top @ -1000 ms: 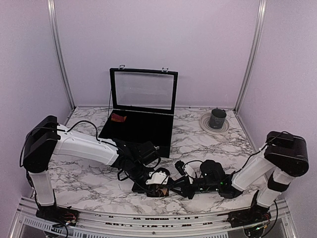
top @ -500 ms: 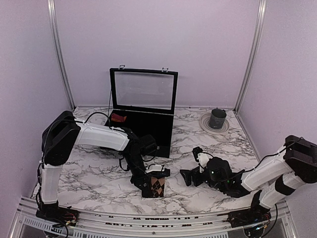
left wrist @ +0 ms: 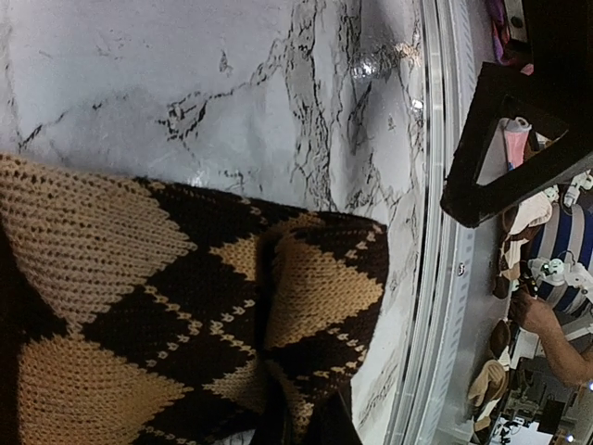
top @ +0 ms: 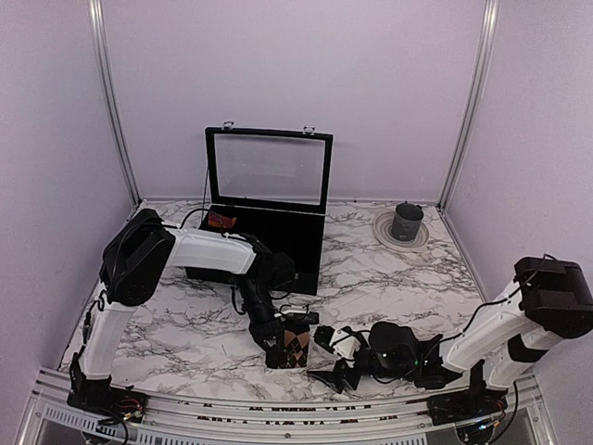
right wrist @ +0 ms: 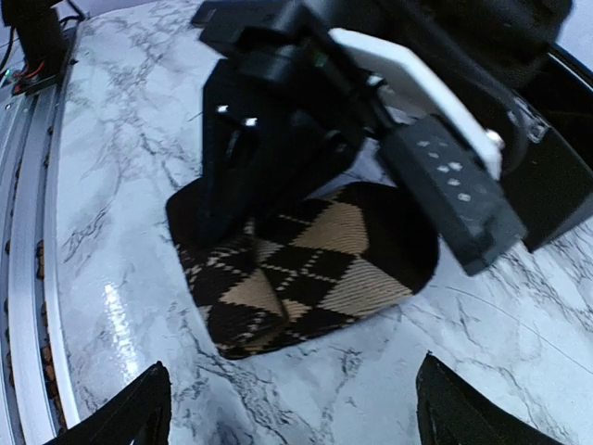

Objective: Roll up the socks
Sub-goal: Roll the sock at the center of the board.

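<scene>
Brown argyle sock (right wrist: 306,269), tight in left hand (top: 281,341)

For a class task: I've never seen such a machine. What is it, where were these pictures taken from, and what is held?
Two robot arms stand at a marble table. One picture looks down from above; the others come from a camera on each wrist. The left gripper is shut on a brown argyle sock. The right gripper is open and empty, facing that sock. Further back: an open black case with something red inside, and a dark cup on a plate.
</scene>
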